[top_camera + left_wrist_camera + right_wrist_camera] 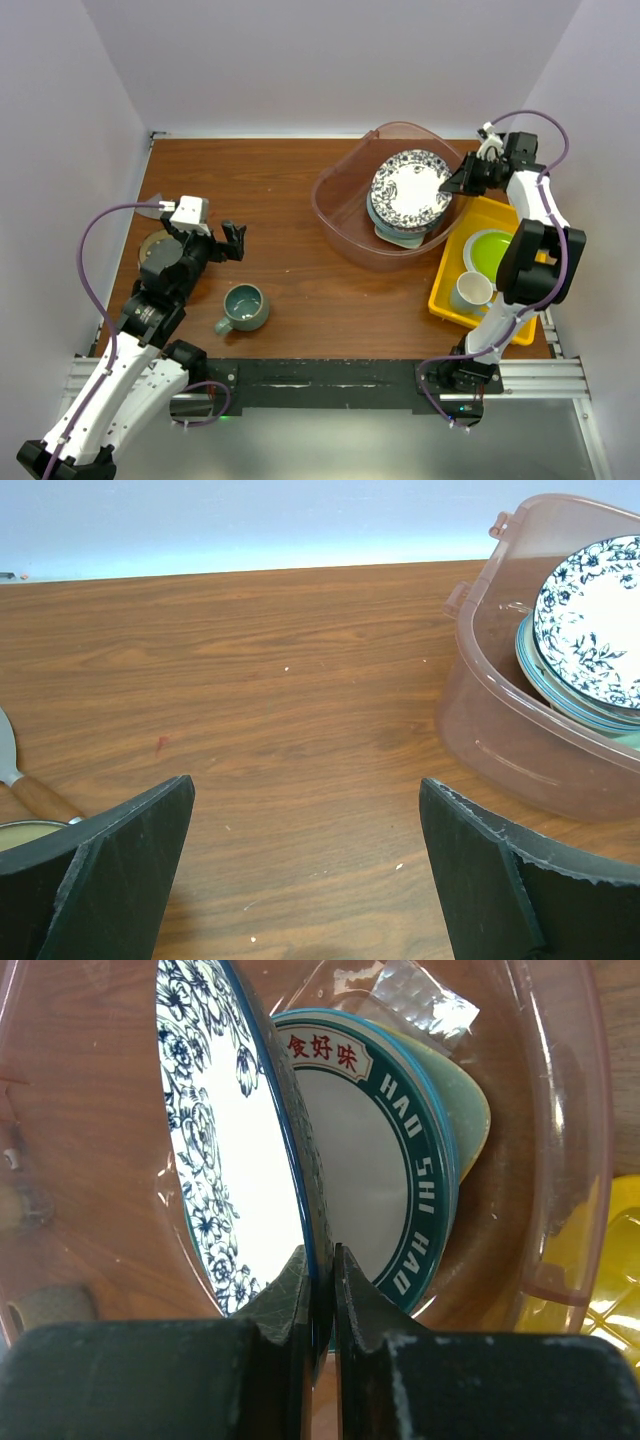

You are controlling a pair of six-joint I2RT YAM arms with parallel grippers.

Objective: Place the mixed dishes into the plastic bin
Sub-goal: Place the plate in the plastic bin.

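Observation:
The pinkish clear plastic bin (340, 215) stands at the back right of the table. My right gripper (452, 183) is shut on the rim of a blue-patterned plate (410, 187) and holds it tilted over the dishes stacked inside the bin. The right wrist view shows this plate (215, 1140) edge-on above a teal-rimmed plate (400, 1160) and a mint dish (470, 1120). A grey-teal mug (243, 307) stands on the table at the front left. My left gripper (234, 241) is open and empty just behind the mug, over bare wood (300, 730).
A yellow tray (445, 295) at the right holds a lime-green plate (490, 252) and a white mug (472, 292). A round wooden-looking item with a utensil (155, 250) lies at the left edge, under my left arm. The bin (520, 740) shows at the right of the left wrist view.

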